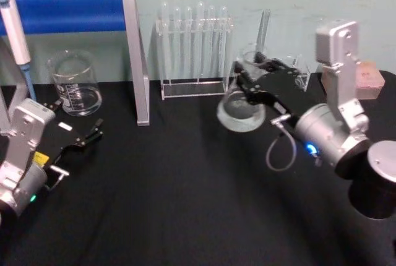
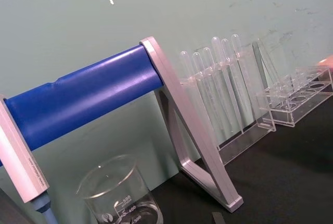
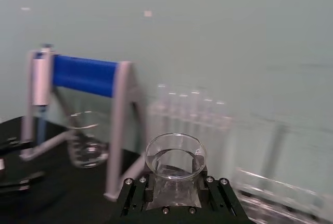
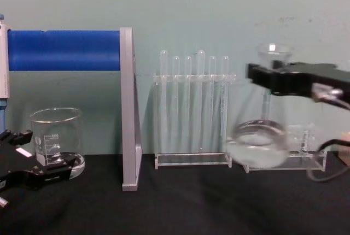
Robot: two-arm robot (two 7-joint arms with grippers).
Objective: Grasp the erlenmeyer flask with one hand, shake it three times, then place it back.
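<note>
A black table (image 1: 185,204) carries a blue-barred metal stand (image 1: 68,11) at 10 o'clock and a clear test tube rack (image 1: 195,49) at 12. At 2 o'clock, the right gripper (image 1: 244,74) is clamped around the neck of the erlenmeyer flask (image 1: 240,114). The flask hangs upright, wide base down, well above the table in front of the rack, so setting it back looks like a straight descent. A glass beaker (image 1: 75,86) stands at 10. The left gripper (image 1: 90,136), jaws apart, rests idle at 8 o'clock.
</note>
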